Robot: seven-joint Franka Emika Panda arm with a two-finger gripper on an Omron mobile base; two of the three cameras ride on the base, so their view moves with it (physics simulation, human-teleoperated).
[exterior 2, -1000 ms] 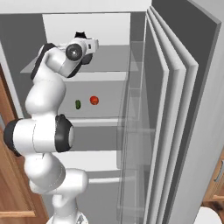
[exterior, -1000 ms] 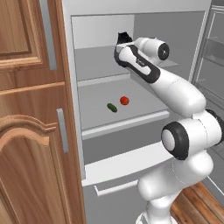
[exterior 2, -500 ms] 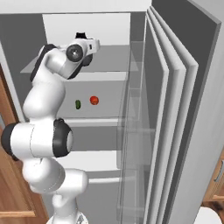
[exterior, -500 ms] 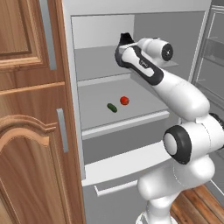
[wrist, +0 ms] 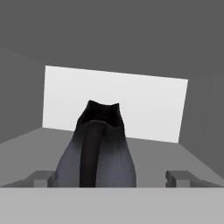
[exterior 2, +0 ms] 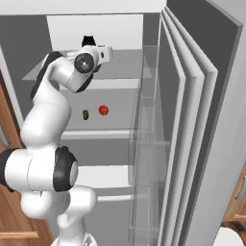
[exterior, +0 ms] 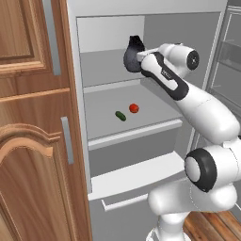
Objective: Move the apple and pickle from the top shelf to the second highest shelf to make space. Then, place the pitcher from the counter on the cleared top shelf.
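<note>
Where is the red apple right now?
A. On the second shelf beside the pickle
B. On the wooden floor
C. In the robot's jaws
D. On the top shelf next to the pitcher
A: the apple lies on the second shelf just beside the pickle, while the pitcher stands on the shelf above.
</note>
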